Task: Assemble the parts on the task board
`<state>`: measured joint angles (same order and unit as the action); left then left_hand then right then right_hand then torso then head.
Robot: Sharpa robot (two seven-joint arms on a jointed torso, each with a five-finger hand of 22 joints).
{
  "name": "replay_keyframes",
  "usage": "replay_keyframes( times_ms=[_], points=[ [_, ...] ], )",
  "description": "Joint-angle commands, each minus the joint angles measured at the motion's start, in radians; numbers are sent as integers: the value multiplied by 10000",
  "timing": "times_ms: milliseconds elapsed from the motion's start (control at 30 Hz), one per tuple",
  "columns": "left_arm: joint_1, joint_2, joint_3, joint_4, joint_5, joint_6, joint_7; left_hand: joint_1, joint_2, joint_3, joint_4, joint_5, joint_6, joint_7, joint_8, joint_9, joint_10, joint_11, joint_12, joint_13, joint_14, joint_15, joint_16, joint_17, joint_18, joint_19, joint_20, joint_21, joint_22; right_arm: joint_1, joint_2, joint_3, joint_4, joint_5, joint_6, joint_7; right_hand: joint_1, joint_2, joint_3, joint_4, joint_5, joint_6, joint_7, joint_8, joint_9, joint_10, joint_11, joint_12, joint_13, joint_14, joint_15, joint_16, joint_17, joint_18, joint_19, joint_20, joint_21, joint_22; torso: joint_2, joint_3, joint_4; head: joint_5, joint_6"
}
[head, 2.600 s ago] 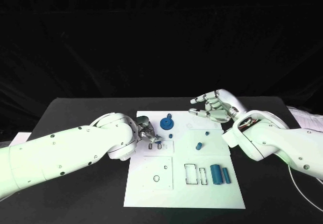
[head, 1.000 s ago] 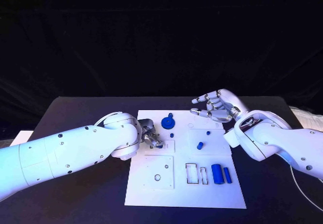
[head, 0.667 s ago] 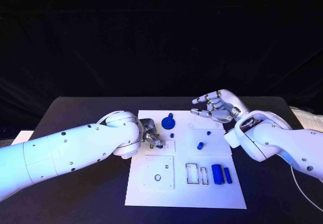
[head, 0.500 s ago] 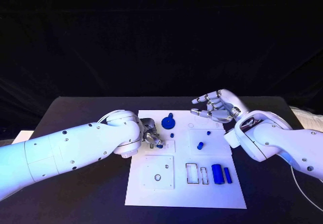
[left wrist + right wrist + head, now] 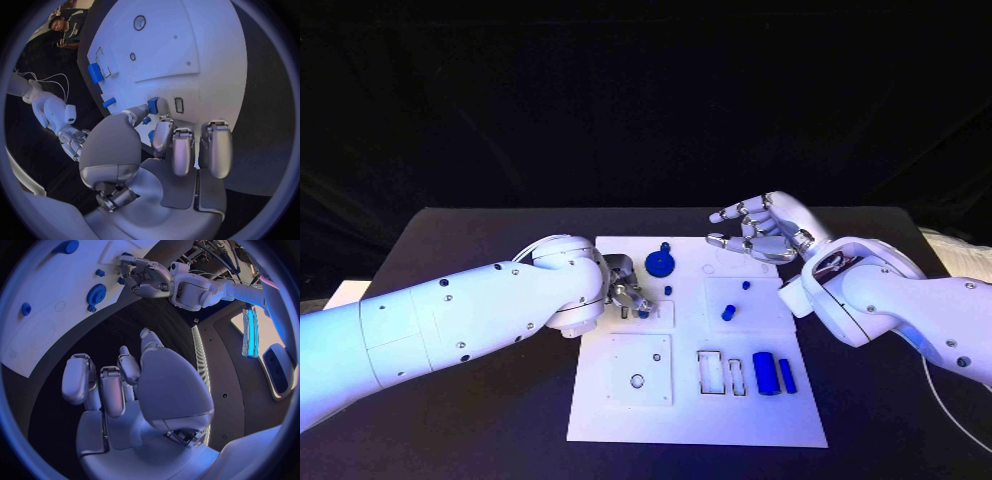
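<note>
While the left hand [image 5: 623, 296] pinches a small blue piece [image 5: 152, 104] over slots at the white board's [image 5: 625, 400] centre left, most pieces — gear [image 5: 659, 264], cylinders [image 5: 764, 371] — lie loose; right hand [image 5: 759, 231] hovers upper right, fingers wide and empty.

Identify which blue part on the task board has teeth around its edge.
The blue gear, near the board's far edge just beyond the left hand. It is a toothed disc; the other blue parts are plain pegs and cylinders.
</note>
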<state>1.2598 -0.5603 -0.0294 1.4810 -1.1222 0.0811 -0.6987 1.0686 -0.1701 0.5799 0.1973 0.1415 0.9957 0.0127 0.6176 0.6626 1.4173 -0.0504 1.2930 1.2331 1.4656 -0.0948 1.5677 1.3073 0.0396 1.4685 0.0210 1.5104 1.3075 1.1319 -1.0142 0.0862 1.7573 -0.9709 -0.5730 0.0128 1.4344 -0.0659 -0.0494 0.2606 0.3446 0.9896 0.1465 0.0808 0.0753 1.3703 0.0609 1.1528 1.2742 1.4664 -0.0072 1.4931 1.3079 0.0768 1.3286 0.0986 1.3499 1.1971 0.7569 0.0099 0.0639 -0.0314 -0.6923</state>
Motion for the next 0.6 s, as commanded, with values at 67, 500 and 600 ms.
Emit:
replay_keyframes(
  times_ms=[67, 500, 600],
  points=[
    [-87, 74, -70, -15, 139, 415, -485, -140, -17, -96, 51, 37, 99, -22, -3, 15, 75, -35, 28, 2, 1052, -71, 31, 2635, -167, 521, -85, 37, 1774, -2, 4, 1, 15, -141, 93, 4, 0, 107, -68, -5, 69, 62, -28, 46, 5, 7, -48, 26, -16, 699, -79, -37, 1121, 79, -58, -36, -65, -5, 6, -5, 1, -8, 0],
    [-80, 20, -31, -144, 95, 384, -498, -738, -133, -1097, 750, -1, 263, -76, 148, 116, 129, -79, 63, 48, 1052, -112, 31, 2635, -193, 583, -125, 94, 1881, -1, -6, 1, -2, -80, 113, -2, -8, 106, -84, 4, 70, 60, -27, 45, 4, -4, -47, 5, -34, 696, -80, -47, 1105, 82, -66, -37, -76, -20, -3, -15, 1, -18, 4],
    [-80, -21, -16, -150, 82, 414, -499, -849, -83, -1717, 904, -32, 290, -84, 186, 144, 153, -90, 84, 74, 1052, -120, 31, 2635, -206, 612, -136, 123, 1932, -1, -7, 1, -7, -70, 128, -21, -14, 106, -89, 8, 69, 59, -27, 44, 4, -8, -47, -1, -39, 695, -80, -49, 1102, 83, -69, -37, -80, -26, 2, -15, 1, -17, 6]
  ],
)
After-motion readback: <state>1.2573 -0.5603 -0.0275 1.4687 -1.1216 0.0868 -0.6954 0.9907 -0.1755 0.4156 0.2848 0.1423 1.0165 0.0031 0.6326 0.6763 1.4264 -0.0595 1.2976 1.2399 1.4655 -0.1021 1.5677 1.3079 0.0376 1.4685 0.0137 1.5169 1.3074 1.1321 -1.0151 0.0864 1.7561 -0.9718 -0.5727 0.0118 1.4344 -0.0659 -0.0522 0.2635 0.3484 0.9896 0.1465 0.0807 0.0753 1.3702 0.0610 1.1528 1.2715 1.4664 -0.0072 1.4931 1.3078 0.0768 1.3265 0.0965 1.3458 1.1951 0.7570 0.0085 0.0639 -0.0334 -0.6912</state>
